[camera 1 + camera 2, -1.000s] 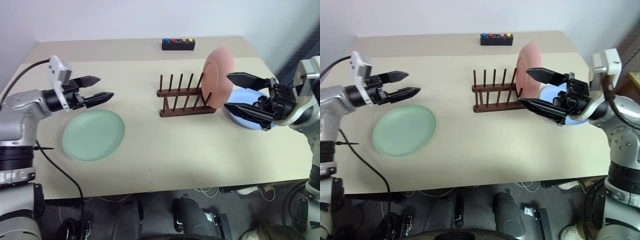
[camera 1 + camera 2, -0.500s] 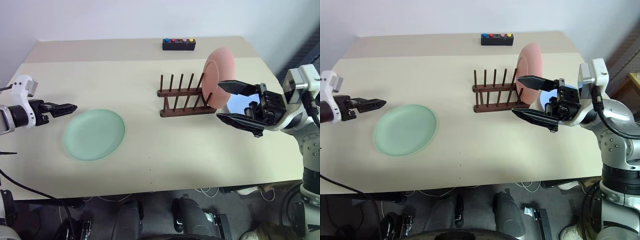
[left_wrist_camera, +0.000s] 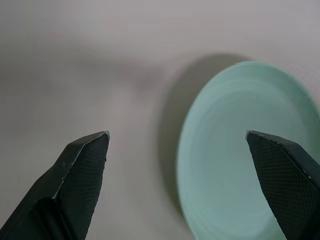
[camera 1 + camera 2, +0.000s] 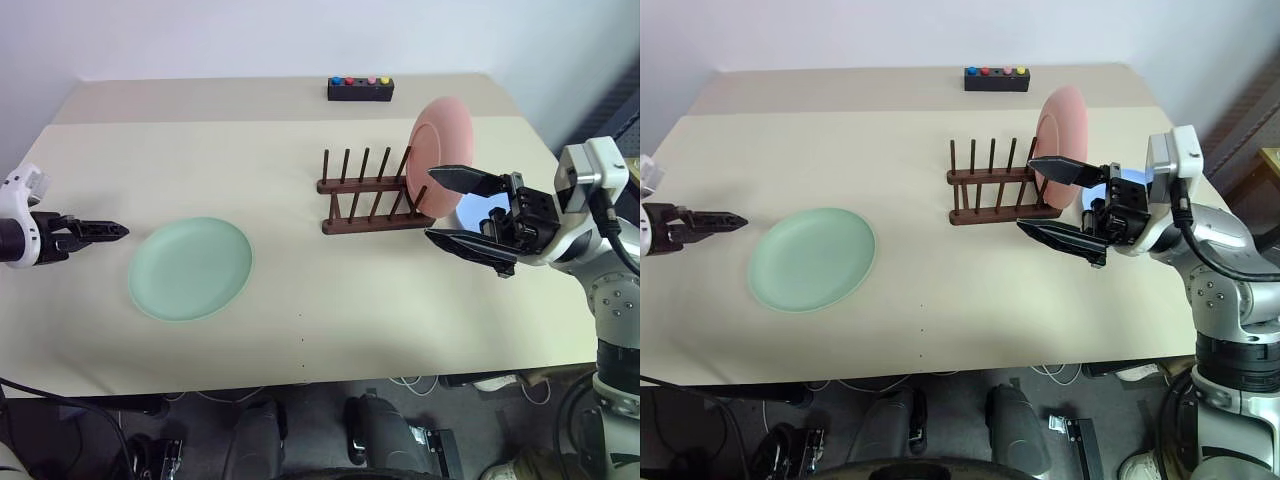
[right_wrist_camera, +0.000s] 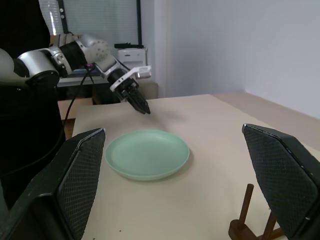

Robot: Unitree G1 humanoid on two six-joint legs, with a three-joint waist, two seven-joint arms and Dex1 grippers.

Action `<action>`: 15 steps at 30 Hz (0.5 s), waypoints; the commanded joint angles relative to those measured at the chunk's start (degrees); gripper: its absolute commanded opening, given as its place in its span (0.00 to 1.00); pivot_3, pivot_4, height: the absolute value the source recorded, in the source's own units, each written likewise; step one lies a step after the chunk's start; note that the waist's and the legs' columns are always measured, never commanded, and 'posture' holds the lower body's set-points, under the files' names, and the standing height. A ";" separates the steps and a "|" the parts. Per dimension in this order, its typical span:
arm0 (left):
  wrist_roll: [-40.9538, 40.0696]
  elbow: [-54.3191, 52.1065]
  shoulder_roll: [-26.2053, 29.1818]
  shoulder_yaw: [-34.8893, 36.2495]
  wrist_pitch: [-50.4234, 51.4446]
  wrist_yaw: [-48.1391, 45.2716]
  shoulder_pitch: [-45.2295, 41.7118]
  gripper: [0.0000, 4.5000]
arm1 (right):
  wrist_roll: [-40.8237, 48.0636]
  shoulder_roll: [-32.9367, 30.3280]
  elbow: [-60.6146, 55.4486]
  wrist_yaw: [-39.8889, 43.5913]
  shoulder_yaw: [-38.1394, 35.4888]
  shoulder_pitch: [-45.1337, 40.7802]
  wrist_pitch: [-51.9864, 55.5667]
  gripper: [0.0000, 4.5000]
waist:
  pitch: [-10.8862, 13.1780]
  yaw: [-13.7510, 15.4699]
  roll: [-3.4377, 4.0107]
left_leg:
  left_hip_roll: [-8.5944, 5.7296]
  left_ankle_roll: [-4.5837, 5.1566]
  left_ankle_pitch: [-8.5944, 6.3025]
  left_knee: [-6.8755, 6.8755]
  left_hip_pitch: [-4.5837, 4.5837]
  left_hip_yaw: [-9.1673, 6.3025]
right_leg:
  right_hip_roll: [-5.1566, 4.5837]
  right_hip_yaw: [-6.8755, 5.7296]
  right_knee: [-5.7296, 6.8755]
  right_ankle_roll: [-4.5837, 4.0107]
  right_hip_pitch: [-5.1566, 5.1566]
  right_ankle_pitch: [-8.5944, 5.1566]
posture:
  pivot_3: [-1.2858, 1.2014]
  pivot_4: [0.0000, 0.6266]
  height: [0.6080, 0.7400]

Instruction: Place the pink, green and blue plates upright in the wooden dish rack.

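My left gripper (image 4: 112, 229) is hovering with jaws apart, green plate (image 4: 190, 268) lying flat on the table (image 4: 300, 330) just to its right. Wooden dish rack (image 4: 372, 194) is sitting left of my right gripper (image 4: 452, 206), pink plate (image 4: 439, 154) standing upright in its right end. Right gripper is hanging wide apart, gripping nothing, blue plate (image 4: 478, 208) lying behind its fingers
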 commanded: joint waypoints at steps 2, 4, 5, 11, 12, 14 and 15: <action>3.79 3.51 -0.20 -8.29 1.05 -5.19 -6.42 1.00 | 0.99 0.63 -2.78 -1.31 -0.92 0.13 -1.09 1.00 | 0.00 -0.13 0.00 | 0.00 0.00 0.00 0.00 0.00 0.01 | 0.00 0.01 0.00 0.00 -0.01 0.00 | 0.52 0.24 1.00; 5.10 6.33 -2.04 -11.00 0.91 -6.93 -10.31 1.00 | 0.68 0.86 -3.01 -1.62 -0.86 0.48 -1.40 1.00 | 0.00 -0.12 0.00 | 0.00 0.00 0.00 0.00 0.00 0.01 | 0.01 0.01 0.01 0.00 -0.01 0.00 | 0.52 0.24 1.00; 6.51 7.10 -2.59 -13.55 0.26 -8.29 -11.75 1.00 | 0.51 0.92 -3.07 -1.89 -0.84 0.59 -1.54 1.00 | 0.00 -0.12 0.00 | 0.00 0.00 0.00 0.00 0.00 0.00 | 0.02 0.01 0.02 0.00 -0.01 0.00 | 0.52 0.24 1.00; 12.93 14.17 -4.74 -23.25 -2.00 -15.16 -17.31 1.00 | 1.15 0.19 -3.69 -2.50 -1.97 1.35 -1.38 1.00 | 0.01 -0.36 -0.02 | 0.00 0.01 -0.01 0.00 -0.01 0.01 | 0.03 0.02 0.02 0.00 -0.05 0.00 | 0.52 0.24 1.00; 14.32 14.28 -4.76 -25.32 -2.95 -16.97 -17.50 1.00 | 1.11 0.16 -3.70 -2.68 -2.03 1.43 -1.39 1.00 | 0.02 -0.37 -0.03 | 0.00 0.01 -0.01 0.00 -0.02 0.00 | 0.04 0.02 0.03 0.00 -0.07 0.00 | 0.52 0.24 1.00; 15.84 16.58 -5.60 -27.67 -1.83 -19.44 -19.44 1.00 | 1.20 0.11 -3.78 -2.99 -2.30 1.63 -1.37 1.00 | 0.02 -0.27 -0.03 | 0.00 0.01 -0.01 0.00 -0.02 0.00 | 0.03 0.03 0.03 0.00 -0.07 0.00 | 0.52 0.24 1.00; 16.89 17.81 -5.92 -28.35 -2.72 -20.25 -20.24 1.00 | 1.30 0.06 -3.74 -3.09 -2.38 1.63 -1.30 1.00 | 0.02 -0.21 -0.04 | 0.00 0.01 -0.01 0.01 -0.03 0.00 | 0.03 0.02 0.03 0.00 -0.07 0.00 | 0.52 0.24 1.00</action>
